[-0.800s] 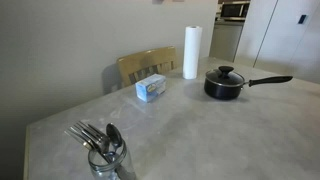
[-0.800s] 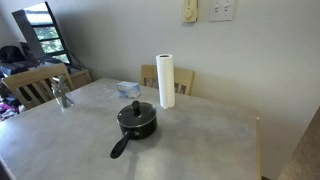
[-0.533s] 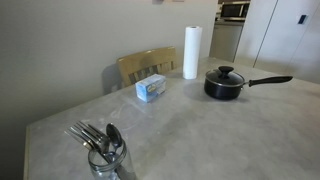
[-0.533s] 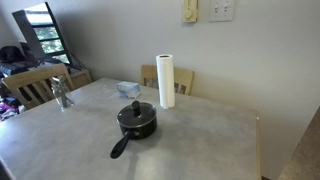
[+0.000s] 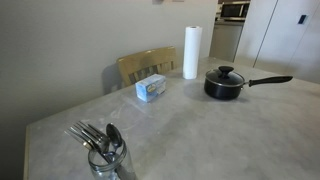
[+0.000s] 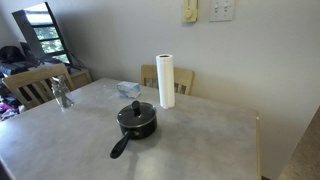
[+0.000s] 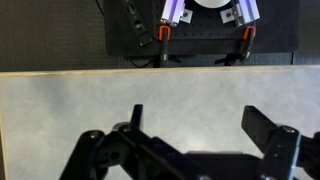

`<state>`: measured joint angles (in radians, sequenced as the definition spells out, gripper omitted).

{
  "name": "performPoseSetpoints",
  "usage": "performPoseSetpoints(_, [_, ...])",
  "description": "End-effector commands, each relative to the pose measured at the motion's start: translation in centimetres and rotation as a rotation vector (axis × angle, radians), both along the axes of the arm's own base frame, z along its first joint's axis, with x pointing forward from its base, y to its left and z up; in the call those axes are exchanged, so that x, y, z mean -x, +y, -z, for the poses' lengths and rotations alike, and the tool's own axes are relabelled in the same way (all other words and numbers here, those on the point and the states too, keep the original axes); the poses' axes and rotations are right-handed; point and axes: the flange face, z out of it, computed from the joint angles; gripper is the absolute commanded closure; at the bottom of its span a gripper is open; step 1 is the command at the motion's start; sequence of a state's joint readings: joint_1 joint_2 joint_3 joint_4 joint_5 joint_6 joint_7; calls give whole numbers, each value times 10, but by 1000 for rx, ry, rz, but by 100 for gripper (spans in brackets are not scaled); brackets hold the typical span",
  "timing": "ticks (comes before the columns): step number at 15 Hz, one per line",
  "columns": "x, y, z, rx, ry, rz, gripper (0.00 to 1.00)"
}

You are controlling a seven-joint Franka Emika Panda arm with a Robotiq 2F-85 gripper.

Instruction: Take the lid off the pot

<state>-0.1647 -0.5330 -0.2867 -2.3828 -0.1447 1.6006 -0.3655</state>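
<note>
Lid [image 5: 226,75] sits on pot [image 5: 224,89] at tabletop [image 5: 190,130] far end near towel roll [image 5: 190,52], so nothing done yet, w/ approach, grasp & lift all left; jaws spread wide, empty, pot absent from wrist view.

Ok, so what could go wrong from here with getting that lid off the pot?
The knob on the lid is small, so the open tool could slip off it. The paper towel roll stands close beside the pot and might get knocked over.
</note>
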Motion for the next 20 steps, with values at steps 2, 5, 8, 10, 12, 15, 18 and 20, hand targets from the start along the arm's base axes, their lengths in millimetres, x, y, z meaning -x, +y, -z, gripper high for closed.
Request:
performPoseSetpoints(2, [-3,4,5,-19,-17,-161,0])
performPoseSetpoints(5, [-14,8,9,-27,-4,-319,0])
performPoseSetpoints(8, [-30,16,16,-42,-21,-488,0])
performPoseSetpoints(10, [-45,22,26,-38,-67,-595,0])
performPoseSetpoints(12, [-59,25,39,-35,-124,-700,0])
performPoseSetpoints(15, [-63,28,37,-15,-155,-697,0])
performPoseSetpoints(18, [-66,29,43,-12,-154,-703,0])
performPoseSetpoints(20, [-65,29,39,-9,-160,-703,0])
